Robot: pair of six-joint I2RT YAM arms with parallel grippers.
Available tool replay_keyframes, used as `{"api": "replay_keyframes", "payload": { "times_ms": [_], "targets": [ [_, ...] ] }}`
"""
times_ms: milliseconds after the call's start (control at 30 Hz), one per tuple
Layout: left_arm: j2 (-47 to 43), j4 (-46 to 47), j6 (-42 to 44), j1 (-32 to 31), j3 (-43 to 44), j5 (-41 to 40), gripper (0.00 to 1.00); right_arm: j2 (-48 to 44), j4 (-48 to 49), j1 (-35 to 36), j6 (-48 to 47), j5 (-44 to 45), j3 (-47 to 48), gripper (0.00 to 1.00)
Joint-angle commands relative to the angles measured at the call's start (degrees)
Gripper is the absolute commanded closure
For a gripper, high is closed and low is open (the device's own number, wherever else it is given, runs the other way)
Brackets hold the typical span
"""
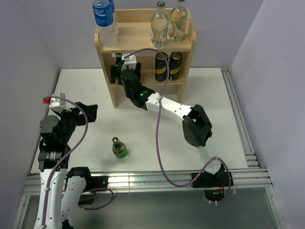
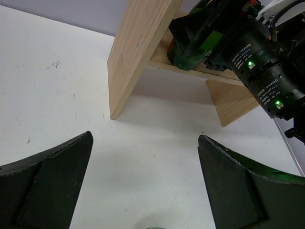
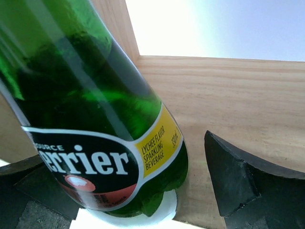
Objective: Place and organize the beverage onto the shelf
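At the far edge of the tabletop, the right claw (image 3: 128, 191) sits inside the shelf (image 1: 138, 36) on its lower level. It is spread open around 1 green bottle (image 3: 95, 119), with a gap at one finger. It should probably draw straight back so it doesn't nudge the bottle. The 2nd green bottle (image 1: 120, 149) stands near the near edge. The left claw (image 2: 144, 143) hangs open and empty.

- My overhead view is bright and even. Light falls from above, and the shelf (image 1: 108, 76) leaves only a faint, soft shadow on the white desk (image 1: 224, 95).
- On the left wrist view I get sharp wood grain and a near-white desk. The fingers (image 2: 47, 186) of the left end effector (image 2: 144, 143) read as dark, slightly soft shapes.
- On the right wrist view the green bottle (image 3: 95, 95) is crisp, with pale glare streaks down its glass. The background above the wood is washed out.
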Motion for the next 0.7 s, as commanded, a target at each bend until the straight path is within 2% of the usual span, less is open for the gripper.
{"api": "replay_keyframes", "payload": {
  "times_ms": [0,667],
  "targets": [
    [-0.6,2.7,0.1,0.4,0.4,1.1,0.01,-3.8,-0.4,-1.5,-1.2,0.7,-1.7,0.00],
    [-0.7,2.7,0.0,0.7,0.3,1.3,0.01,-7.5,3.0,-0.7,-3.9,-6.2,-5.8,0.00]
  ]
}}
